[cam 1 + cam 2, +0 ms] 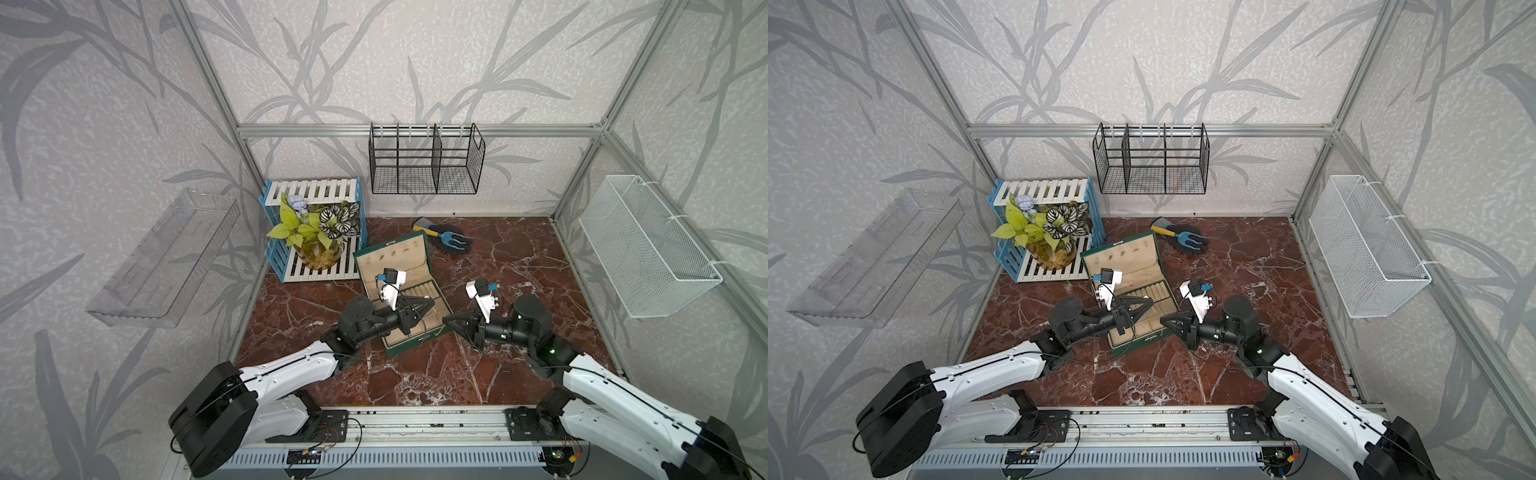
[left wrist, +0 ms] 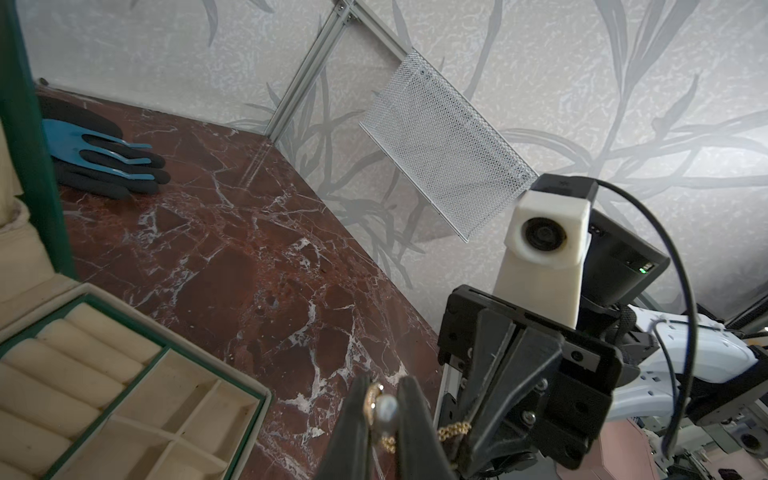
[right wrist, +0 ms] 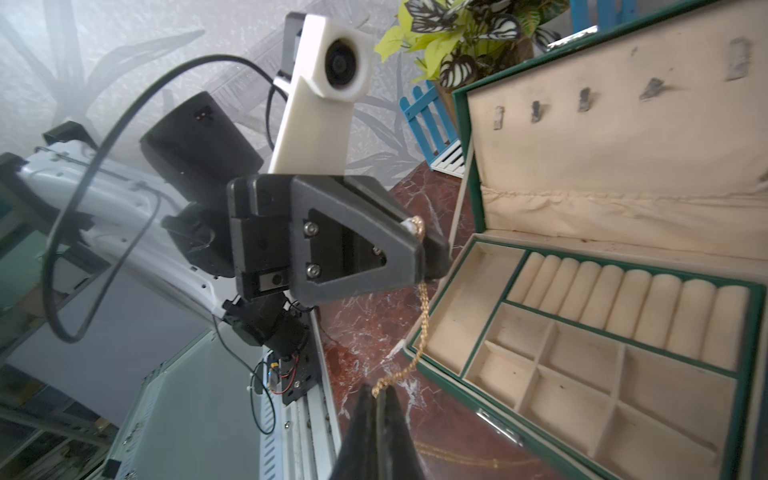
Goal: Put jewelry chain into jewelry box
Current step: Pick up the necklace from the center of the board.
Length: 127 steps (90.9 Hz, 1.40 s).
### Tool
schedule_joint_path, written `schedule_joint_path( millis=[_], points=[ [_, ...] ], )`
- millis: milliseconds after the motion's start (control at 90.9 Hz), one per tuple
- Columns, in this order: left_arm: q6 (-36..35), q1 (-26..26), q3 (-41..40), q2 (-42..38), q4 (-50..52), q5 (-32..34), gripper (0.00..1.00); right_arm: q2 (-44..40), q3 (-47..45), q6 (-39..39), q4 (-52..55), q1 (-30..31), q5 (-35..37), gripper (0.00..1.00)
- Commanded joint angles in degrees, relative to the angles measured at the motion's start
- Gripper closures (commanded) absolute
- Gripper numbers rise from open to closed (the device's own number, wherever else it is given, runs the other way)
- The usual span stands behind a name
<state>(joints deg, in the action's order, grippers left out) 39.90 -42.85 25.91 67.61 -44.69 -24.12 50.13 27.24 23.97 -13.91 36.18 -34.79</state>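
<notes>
The jewelry box [image 1: 390, 257] [image 1: 1125, 257] lies open on the red marble floor, its cream lid [image 3: 623, 141] upright and its compartments bare. My left gripper [image 2: 384, 384] [image 1: 432, 301] hovers over the box's near right corner, shut on the chain's pearl pendant [image 2: 385, 409]. The thin gold jewelry chain [image 3: 422, 328] runs from the left gripper [image 3: 428, 245] down to my right gripper [image 3: 376, 392] [image 1: 445, 320], which is shut on it just outside the box's front rim. A further strand [image 3: 465, 457] trails low in front of the box.
A potted plant [image 1: 316, 232] on a blue-and-white crate stands behind the box to the left. A black glove with a blue hand rake [image 1: 451, 241] lies at the back. A black wire basket [image 1: 426, 160], a white mesh basket [image 1: 648, 249] and a clear shelf [image 1: 166, 257] hang on the walls.
</notes>
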Motion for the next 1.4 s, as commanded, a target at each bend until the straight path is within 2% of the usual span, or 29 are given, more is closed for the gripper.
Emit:
schedule_joint_path(
  millis=[0, 77, 253, 385, 583, 770, 847, 979, 1221, 1386],
  points=[
    [1.61, 0.48, -1.65, 1.29, -2.38, 2.19, 1.0, 2.06, 2.61, -5.73, 6.37, 0.35, 6.38, 1.0],
    [2.39, 0.47, -2.16, 3.26, -3.32, 2.12, 1.0, 5.1, 4.34, -8.6, 9.96, 0.79, 8.9, 1.0],
    [1.67, 0.48, -2.98, 7.76, -3.76, 3.84, 1.0, 9.94, 7.47, -14.05, 14.43, 5.54, 20.41, 1.0],
    [0.63, 0.53, -2.58, 12.16, -2.95, 4.77, 0.98, 13.22, 9.86, -15.36, 16.65, 7.29, 23.33, 1.0],
    [-0.44, 0.6, -1.57, 16.91, -2.47, 5.14, 0.81, 16.52, 13.27, -15.04, 20.56, 8.01, 24.72, 1.0],
    [-3.34, 1.03, -1.4, 15.63, 0.24, 6.67, 0.64, 16.92, 15.49, -14.48, 24.74, 8.09, 26.12, 1.0],
    [-6.03, 1.22, -1.15, 13.68, 2.97, 7.78, 0.58, 16.46, 16.04, -14.53, 26.25, 8.04, 26.49, 1.0],
    [-11.88, 1.86, -0.67, 8.61, 8.73, 10.59, 0.55, 15.3, 17.15, -14.81, 28.73, 8.02, 27.3, 1.0],
    [-29.42, 3.57, 7.22, -0.79, 25.84, 21.04, 0.57, 14.18, 19.07, -16.66, 31.1, 7.98, 27.13, 1.0],
    [-36.27, 6.37, 14.41, -1.99, 32.89, 22.7, 0.61, 15.62, 20.85, -18.72, 30.64, 8.02, 25.68, 1.0]
  ],
)
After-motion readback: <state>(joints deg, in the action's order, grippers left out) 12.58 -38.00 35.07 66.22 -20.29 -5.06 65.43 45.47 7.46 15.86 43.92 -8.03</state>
